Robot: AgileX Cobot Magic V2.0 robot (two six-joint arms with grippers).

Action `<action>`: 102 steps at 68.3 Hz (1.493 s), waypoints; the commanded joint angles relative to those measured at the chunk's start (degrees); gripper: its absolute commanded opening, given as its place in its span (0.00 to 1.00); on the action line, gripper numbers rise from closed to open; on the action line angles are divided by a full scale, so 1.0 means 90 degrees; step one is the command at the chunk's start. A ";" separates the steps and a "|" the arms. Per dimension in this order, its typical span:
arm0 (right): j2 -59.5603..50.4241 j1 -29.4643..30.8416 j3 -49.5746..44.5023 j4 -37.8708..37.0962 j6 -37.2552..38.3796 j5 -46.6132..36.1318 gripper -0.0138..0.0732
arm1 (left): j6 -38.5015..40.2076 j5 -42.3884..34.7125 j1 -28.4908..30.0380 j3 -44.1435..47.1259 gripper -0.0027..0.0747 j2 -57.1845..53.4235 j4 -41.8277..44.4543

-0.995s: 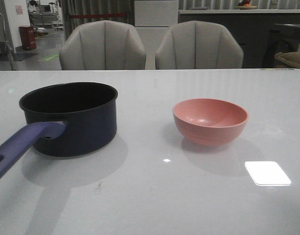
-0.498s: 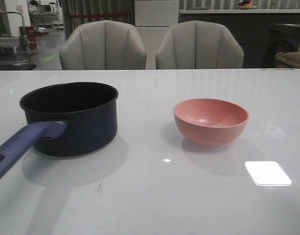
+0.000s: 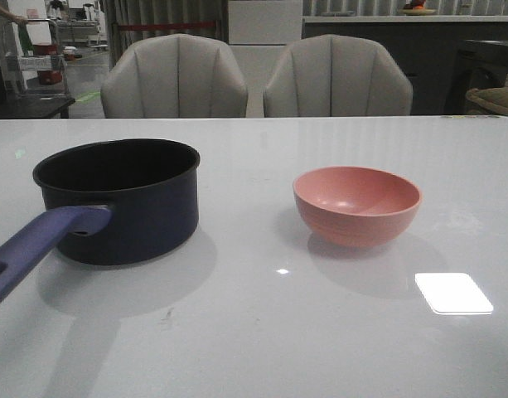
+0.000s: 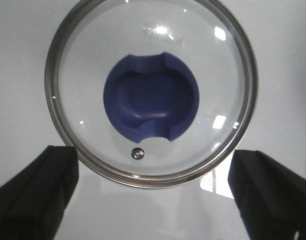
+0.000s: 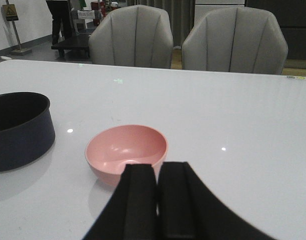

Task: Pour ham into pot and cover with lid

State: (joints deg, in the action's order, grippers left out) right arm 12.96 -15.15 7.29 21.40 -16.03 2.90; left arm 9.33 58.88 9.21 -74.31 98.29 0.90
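matte black fingers (image 5: 138, 210) on both grippers, broad and blocky, edges rounded, no markings visible.

Front view: low, near table (image 3: 254, 348) height, facing forward across it to two chairs (image 3: 175, 79) past the far edge. Left wrist view: straight down, close over the lid (image 4: 152, 90). Right wrist view: low, angled forward. Front and right wrist share pot (image 3: 121, 199), pink bowl (image 3: 356, 205), chairs.

Left gripper (image 4: 153, 192): fingers spread wide, at the lower corners of its frame. Right gripper (image 5: 157, 200): fingers pressed together, bottom centre.
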 commanded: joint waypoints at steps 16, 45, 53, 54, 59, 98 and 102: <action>0.0041 -0.0011 0.0195 -0.0002 -0.0069 -0.0522 0.33 | -0.0161 0.0482 0.0047 -0.1045 0.84 0.0409 -0.0041; 0.0041 -0.0011 0.0195 -0.0002 -0.0069 -0.0522 0.33 | -0.0161 0.0716 0.0063 -0.1229 0.84 0.1039 -0.0031; 0.0041 -0.0011 0.0195 -0.0002 -0.0069 -0.0522 0.33 | -0.0161 0.0656 0.0063 -0.1241 0.84 0.1131 -0.0031; 0.0041 -0.0011 0.0195 -0.0002 -0.0069 -0.0522 0.33 | -0.0161 0.0643 0.0063 -0.1241 0.84 0.1144 -0.0031; 0.0041 -0.0011 0.0195 -0.0002 -0.0069 -0.0522 0.33 | -0.0161 0.0511 0.0063 -0.1241 0.84 0.1169 -0.0031; 0.0041 -0.0011 0.0195 -0.0002 -0.0069 -0.0516 0.33 | -0.0161 0.0449 0.0063 -0.1374 0.43 0.1563 -0.0008; 0.0041 -0.0011 0.0195 -0.0002 -0.0069 -0.0516 0.33 | -0.0161 0.0449 0.0063 -0.1443 0.41 0.1563 -0.0008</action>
State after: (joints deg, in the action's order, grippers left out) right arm 12.96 -15.15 7.29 21.52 -16.03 2.90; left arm 7.57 63.45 9.73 -84.90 115.08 0.68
